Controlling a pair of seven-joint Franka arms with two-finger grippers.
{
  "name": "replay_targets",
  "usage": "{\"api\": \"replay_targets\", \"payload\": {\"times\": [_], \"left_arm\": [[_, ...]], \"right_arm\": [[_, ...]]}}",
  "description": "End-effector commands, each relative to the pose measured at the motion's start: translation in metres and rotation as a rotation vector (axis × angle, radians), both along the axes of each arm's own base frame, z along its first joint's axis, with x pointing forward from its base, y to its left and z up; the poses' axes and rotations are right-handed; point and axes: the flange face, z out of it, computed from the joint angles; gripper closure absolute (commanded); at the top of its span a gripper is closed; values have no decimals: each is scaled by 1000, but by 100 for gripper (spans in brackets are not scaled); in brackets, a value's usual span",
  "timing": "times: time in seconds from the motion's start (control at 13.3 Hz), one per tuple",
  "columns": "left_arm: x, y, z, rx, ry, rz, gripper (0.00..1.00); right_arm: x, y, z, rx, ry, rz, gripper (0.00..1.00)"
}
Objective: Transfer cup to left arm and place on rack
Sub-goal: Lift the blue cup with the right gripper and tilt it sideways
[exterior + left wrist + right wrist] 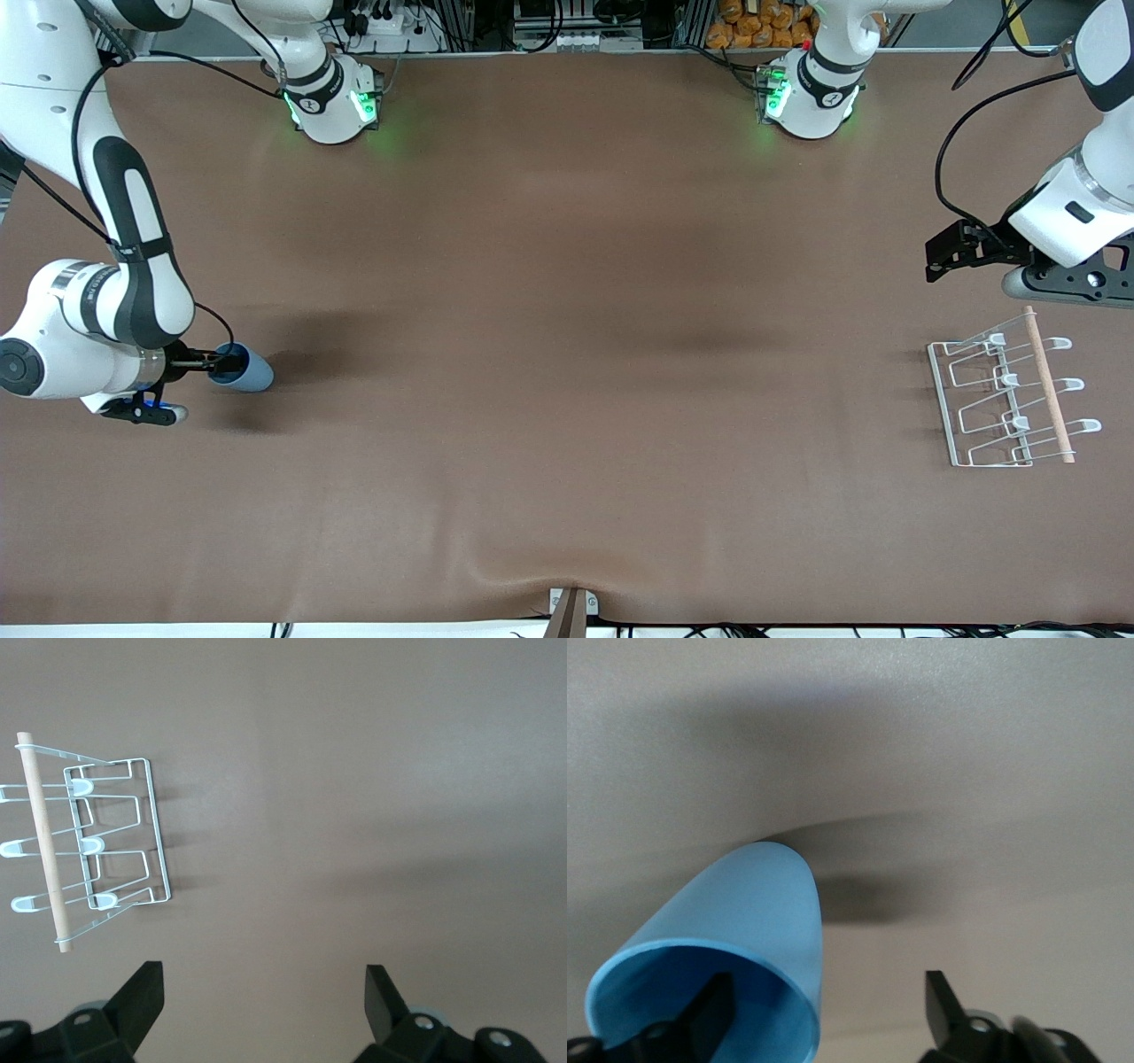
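Observation:
The light-blue cup [246,369] stands upright on the brown table at the right arm's end, its mouth toward my right gripper [211,362]. In the right wrist view the cup [744,912] has one black finger [713,1005] inside its mouth and the other finger [946,1001] well outside, so the right gripper [830,990] is open and straddles the rim wall. The white wire rack [1010,400] with its wooden dowel stands at the left arm's end, also in the left wrist view [115,842]. My left gripper [943,257] [263,992] is open and empty over the table beside the rack.
The two arm bases [332,102] [808,97] stand along the table's edge farthest from the front camera. A small bracket [571,611] sits at the middle of the edge nearest that camera. Brown cloth covers the table between the cup and the rack.

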Motion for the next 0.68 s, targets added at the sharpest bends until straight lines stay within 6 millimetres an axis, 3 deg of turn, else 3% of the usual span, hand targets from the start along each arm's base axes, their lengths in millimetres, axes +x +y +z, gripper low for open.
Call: {"api": "replay_targets", "payload": {"times": [0.0, 0.45, 0.6], "left_arm": [[3, 2, 9, -4, -4, -20, 0], [5, 4, 5, -16, 4, -9, 0], [6, 6, 8, -3, -4, -8, 0]], "right_arm": [[1, 4, -1, 0, 3, 3, 100], [2, 8, 0, 0, 2, 11, 100], [4, 9, 10, 3, -2, 7, 100]]}}
